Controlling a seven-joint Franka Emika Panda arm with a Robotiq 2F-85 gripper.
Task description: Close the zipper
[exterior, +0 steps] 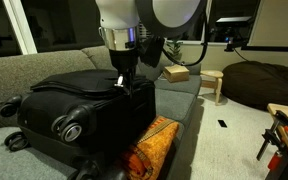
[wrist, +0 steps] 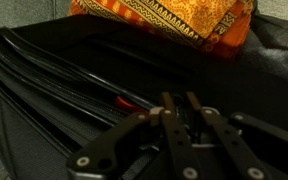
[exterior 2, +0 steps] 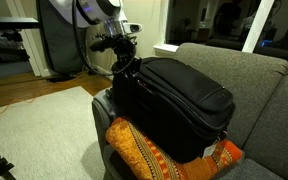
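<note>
A large black soft suitcase (exterior: 84, 105) (exterior 2: 184, 95) (wrist: 44, 110) with grey-hubbed wheels (exterior: 72, 129) lies on a grey couch. The thin black zipper line runs along its lid-edge seam (wrist: 64, 85) (exterior: 79, 88). My gripper (exterior: 121, 82) (exterior 2: 127, 62) (wrist: 181, 108) is down at the suitcase's corner edge on that seam. Its fingers are close together, pinched on a small dark zipper pull. A small red tag (wrist: 124, 100) shows just beside the fingers. An orange patterned cushion (exterior: 152, 145) (exterior 2: 149, 155) (wrist: 164, 18) lies against the suitcase.
The grey couch (exterior: 24, 68) (exterior 2: 249, 70) carries the suitcase and cushion. A cardboard box (exterior: 175, 72) sits on the couch past the suitcase. A wooden stool (exterior: 213, 82) and a dark beanbag (exterior: 259, 80) stand on the floor. A light rug (exterior 2: 34, 130) lies before the couch.
</note>
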